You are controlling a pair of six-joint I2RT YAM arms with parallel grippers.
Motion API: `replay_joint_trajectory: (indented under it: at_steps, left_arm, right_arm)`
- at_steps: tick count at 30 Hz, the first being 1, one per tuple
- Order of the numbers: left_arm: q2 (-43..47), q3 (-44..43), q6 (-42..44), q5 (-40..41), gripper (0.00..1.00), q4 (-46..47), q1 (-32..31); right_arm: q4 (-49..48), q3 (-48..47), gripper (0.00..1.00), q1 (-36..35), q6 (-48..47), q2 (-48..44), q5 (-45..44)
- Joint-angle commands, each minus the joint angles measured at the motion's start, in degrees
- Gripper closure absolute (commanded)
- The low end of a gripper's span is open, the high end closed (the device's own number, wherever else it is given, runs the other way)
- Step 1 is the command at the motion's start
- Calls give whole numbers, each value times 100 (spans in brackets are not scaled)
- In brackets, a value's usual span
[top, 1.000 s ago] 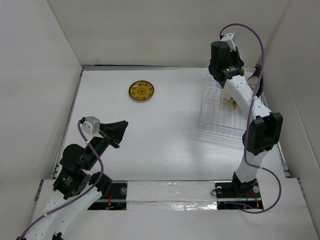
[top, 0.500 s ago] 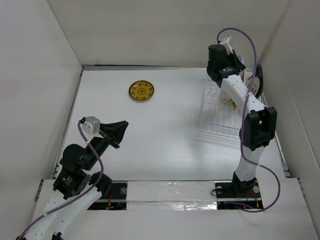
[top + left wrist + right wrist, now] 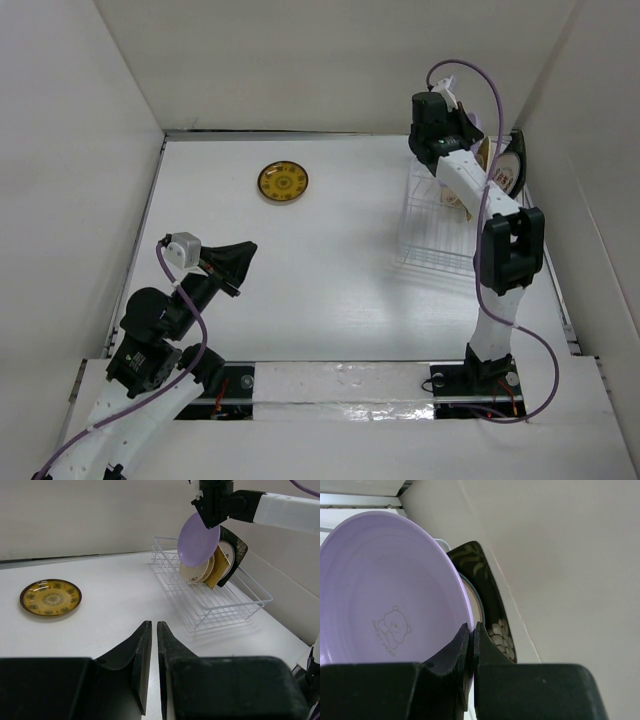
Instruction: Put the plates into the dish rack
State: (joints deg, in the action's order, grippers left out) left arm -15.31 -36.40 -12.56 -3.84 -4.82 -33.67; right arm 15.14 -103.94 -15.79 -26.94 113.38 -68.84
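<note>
My left pincer (image 3: 152, 626) is shut tight with nothing in it. It hangs well above the near left part of the surface (image 3: 330, 270).

Far ahead of it, a bit to the right, the brown-and-yellow plate (image 3: 50, 597) lies flat on the surface, all by itself. It is round, with a dark rim and little patterns on the yellow. My left arm is the nearer one to it. It is well apart from the rack.

The rack (image 3: 235, 607) sits over on the right side, beside the wall. It is made of thin white wire, and its long side runs from far to near. A few plates already stand on edge at its far end: a cream plate (image 3: 195, 572), a yellow plate (image 3: 217, 570) and a dark-backed plate (image 3: 235, 550), all leaning close together.

My right pincer (image 3: 471, 627) is clamped on the rim of the purple plate (image 3: 198, 540). The plate hangs down from the pincer, up on its edge, just above the rack and just to the left of the standing plates. It is round, smooth and pale purple, with a tiny bear printed inside. I think the open tines right under it are where it should go, so the move is straight down, keeping it on edge.
</note>
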Motion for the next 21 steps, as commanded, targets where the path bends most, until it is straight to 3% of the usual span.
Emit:
replay_joint_trajectory:
  at_steps: [1, 5, 21]
  left_arm:
    - [-86, -86, -19, -29, 93, 315, -26]
    - [-60, -95, -10, -30, 93, 324, -26]
    - [11, -78, -19, -47, 92, 333, -26]
  right_arm:
    - [-571, -65, 100, 147, -548, -545, -446]
    - [-1170, 390, 100, 147, -1023, -668, -367]
    - [-881, 551, 100, -135, -717, 95, -297]
